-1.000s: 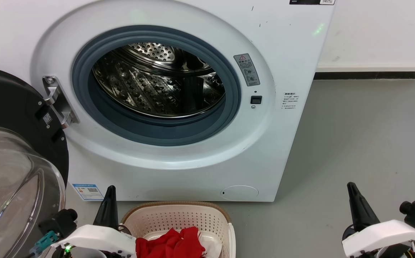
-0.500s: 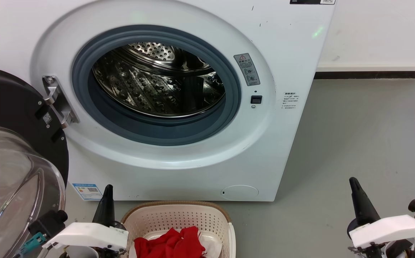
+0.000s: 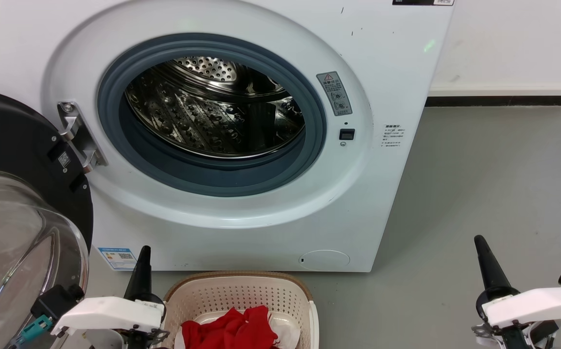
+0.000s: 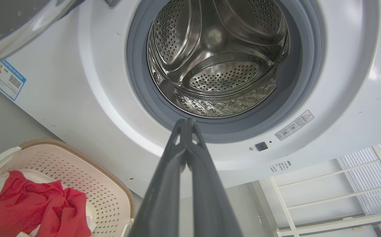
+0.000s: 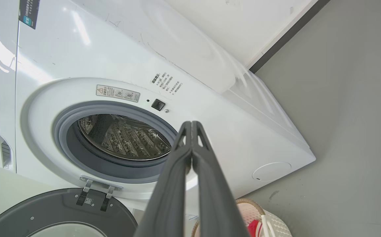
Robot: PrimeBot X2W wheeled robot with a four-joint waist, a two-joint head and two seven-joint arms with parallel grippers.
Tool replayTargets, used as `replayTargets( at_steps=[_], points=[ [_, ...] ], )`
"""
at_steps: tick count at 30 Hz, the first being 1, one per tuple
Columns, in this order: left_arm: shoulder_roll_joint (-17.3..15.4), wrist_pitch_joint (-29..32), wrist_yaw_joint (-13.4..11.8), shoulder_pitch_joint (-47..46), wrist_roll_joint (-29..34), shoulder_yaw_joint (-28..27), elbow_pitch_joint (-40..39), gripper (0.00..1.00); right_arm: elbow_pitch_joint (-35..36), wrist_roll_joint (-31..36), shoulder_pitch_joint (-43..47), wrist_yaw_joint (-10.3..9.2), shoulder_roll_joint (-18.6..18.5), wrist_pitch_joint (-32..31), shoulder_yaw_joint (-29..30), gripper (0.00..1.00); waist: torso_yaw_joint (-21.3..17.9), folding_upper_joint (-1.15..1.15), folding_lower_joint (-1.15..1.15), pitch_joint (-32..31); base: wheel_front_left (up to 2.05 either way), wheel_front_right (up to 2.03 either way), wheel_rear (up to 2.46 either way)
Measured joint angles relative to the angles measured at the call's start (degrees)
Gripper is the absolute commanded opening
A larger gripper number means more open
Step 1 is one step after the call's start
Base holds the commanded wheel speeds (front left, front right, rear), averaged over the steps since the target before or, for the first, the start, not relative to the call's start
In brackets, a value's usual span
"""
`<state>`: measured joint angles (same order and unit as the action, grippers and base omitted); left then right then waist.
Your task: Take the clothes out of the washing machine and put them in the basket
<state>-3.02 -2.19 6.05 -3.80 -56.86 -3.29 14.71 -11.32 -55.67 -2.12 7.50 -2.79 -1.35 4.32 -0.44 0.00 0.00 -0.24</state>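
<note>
left jaws: pressed together, holding nothing, just beside basket (image 3: 241, 277) | right jaws: pressed together, empty, above floor (image 3: 479, 169) | clothes (image 3: 234, 328): red heap in basket | basket: on floor before washing machine (image 3: 382, 72)

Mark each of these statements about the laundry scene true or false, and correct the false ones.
1. The washing machine has its door swung open. True.
2. The red clothes lie in the drum. False: what shows of the drum holds no clothes; they lie in the basket.
3. The left gripper is shut and holds nothing. True.
4. The right gripper holds a red garment. False: its fingers are closed together on nothing.
5. The basket stands on the floor in front of the washing machine. True.
</note>
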Motion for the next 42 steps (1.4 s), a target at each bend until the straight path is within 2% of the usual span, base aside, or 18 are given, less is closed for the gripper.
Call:
replayTargets(
  at_steps=[42],
  points=[
    [0.07, 5.91, 0.86, -1.34, -24.03, -2.25, -0.37, 0.00, -1.81, -24.79, -2.54, 0.00, -0.01, -3.39, 1.46, 0.00, 0.27, 0.00, 0.00, 0.26, 0.00, 0.00, 0.00]
  ],
)
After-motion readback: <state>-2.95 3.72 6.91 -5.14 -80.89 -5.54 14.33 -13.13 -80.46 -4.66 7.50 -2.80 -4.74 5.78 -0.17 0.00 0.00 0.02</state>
